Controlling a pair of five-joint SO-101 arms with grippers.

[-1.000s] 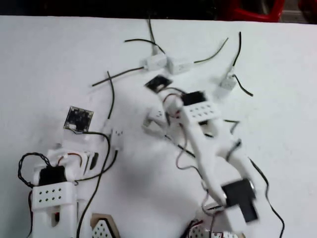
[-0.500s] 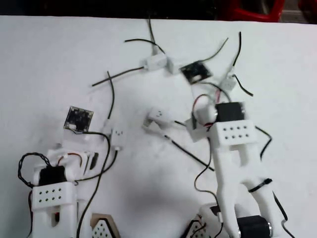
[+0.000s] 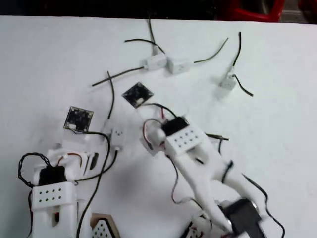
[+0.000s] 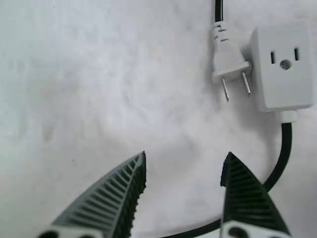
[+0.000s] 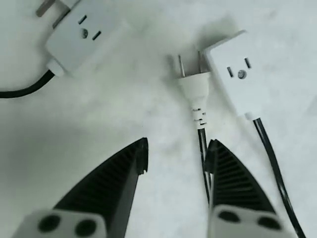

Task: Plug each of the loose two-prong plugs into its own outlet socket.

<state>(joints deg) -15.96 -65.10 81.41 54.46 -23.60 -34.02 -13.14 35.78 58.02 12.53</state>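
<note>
In the left wrist view my left gripper [image 4: 185, 156] is open over bare table. A white two-prong plug [image 4: 229, 64] lies loose ahead of it, its prongs toward the gripper. It lies beside a white outlet socket [image 4: 282, 67] on a black cord. My right gripper [image 5: 179, 143] is open too. Just past its tips lies another loose white plug [image 5: 194, 82], close beside a white socket [image 5: 237, 74]. A second socket [image 5: 84, 34] lies farther off. In the high view the left gripper [image 3: 89, 159] sits near a socket [image 3: 117, 136], and the right arm [image 3: 185, 141] stretches over the table's middle.
At the back of the table two white connector blocks [image 3: 155, 62] [image 3: 178, 64] lie end to end, with black cords trailing off. Another white socket [image 3: 227, 82] lies at the back right. Loose black cords [image 3: 111, 94] cross the middle. The table's far edge [image 3: 99, 16] runs along the top.
The right arm swung right, then back left and toward the table's middle, so it now covers the spot where a white socket lay. The left arm has not moved.
</note>
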